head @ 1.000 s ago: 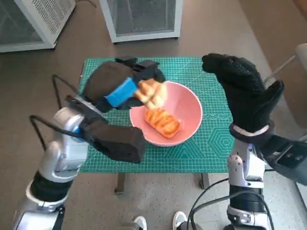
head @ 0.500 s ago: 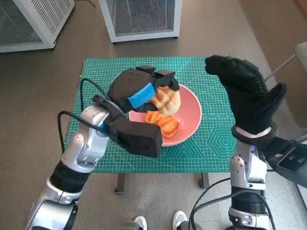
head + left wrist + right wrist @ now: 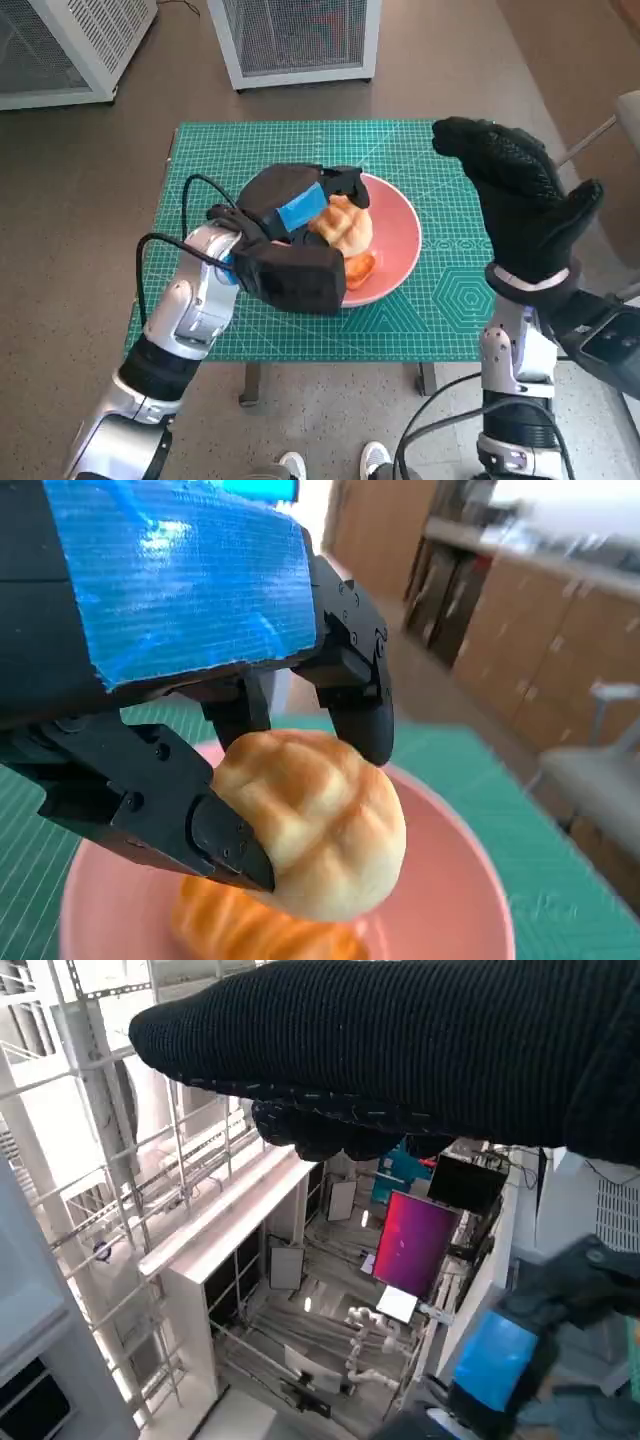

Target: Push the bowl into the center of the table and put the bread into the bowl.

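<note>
1. Bowl [image 3: 385,245]: pink, on the green cutting mat [image 3: 430,310], near the middle of the table, a little right of the mat's centre. Judgement: the push step looks done or nearly so.
2. 1 orange-glazed bread [image 3: 357,268] already lies on the bowl floor; in the left wrist view it shows under the held bun.
3. Left hand [image 3: 300,210], black with blue tape, hangs over the bowl's near-left side, fingers [image 3: 360,695] clamped round a pale round bun [image 3: 320,825]. The bun is held just above the glazed bread, inside the bowl's rim line. Cannot tell whether the 2 breads touch.
4. Left to do, as I judge it: let the bun go into the bowl and lift the hand clear. No other bread shows on the mat.
5. Right hand [image 3: 520,195], gloved, is raised over the table's right edge, well apart from the bowl, holding nothing; fingers look loosely extended, thumb spread.
6. Around: 2 white mesh cabinets [image 3: 295,40] beyond the table, shoes [image 3: 330,465] at the near edge.
7. In the way: nothing between bun and bowl. The left forearm's black block [image 3: 290,280] overhangs the bowl's near rim and could nudge it on withdrawal.
</note>
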Motion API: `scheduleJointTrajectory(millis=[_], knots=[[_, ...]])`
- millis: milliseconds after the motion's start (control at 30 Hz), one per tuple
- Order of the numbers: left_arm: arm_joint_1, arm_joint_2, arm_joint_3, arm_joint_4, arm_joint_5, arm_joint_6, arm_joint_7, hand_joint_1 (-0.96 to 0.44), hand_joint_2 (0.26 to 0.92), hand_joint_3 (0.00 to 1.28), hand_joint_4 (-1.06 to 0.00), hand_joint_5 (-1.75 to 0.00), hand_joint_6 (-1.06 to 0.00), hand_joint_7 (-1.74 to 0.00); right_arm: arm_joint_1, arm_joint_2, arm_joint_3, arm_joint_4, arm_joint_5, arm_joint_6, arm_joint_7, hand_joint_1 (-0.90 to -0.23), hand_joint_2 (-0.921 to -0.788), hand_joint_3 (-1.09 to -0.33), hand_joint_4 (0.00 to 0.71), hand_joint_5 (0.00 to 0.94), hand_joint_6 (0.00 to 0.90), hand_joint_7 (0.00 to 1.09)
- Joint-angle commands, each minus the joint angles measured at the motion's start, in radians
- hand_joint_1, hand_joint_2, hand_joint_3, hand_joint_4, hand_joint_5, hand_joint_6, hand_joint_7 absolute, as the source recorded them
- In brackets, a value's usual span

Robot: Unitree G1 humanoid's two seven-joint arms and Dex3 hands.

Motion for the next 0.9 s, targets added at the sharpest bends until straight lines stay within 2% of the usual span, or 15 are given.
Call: scheduleJointTrajectory(millis=[33, 167, 367, 633, 900], knots=[[0.003, 0.013, 0.012, -0.056, -0.016, 0.018, -0.029, -0.36, 0.918, 0.07, -0.31, -0.1, -0.3, -0.29, 0.01, 0.001, 0.002, 0.012, -0.013, 0.003, -0.01, -0.501, -0.921, -0.4, 0.268, 0.001, 0.106, 0.48], [0.014, 0.02, 0.035, -0.075, -0.038, 0.022, -0.032, -0.45, 0.92, 0.07, -0.24, -0.02, -0.29, -0.23, 0.005, 0.005, 0.006, 0.01, -0.014, 0.005, -0.016, -0.504, -0.921, -0.4, 0.268, 0.001, 0.1, 0.48], [0.05, 0.015, 0.099, -0.099, -0.117, -0.032, 0.015, -0.45, 0.921, 0.06, -0.16, 0.0, -0.25, -0.17, 0.0, 0.003, 0.013, -0.002, -0.021, 0.011, -0.031, -0.492, -0.921, -0.402, 0.267, 0.001, 0.094, 0.47], [0.11, 0.013, 0.128, -0.168, -0.138, -0.114, 0.1, -0.48, 0.921, 0.05, -0.13, 0.0, -0.23, -0.13, -0.002, -0.003, 0.018, -0.014, -0.054, 0.014, -0.068, -0.486, -0.921, -0.413, 0.266, 0.0, 0.086, 0.47], [0.137, 0.025, 0.18, -0.241, -0.208, -0.118, 0.085, -0.53, 0.921, 0.1, -0.11, 0.0, -0.22, -0.11, -0.004, -0.014, 0.017, -0.027, -0.087, 0.013, -0.097, -0.48, -0.921, -0.439, 0.264, 0.0, 0.083, 0.48]])
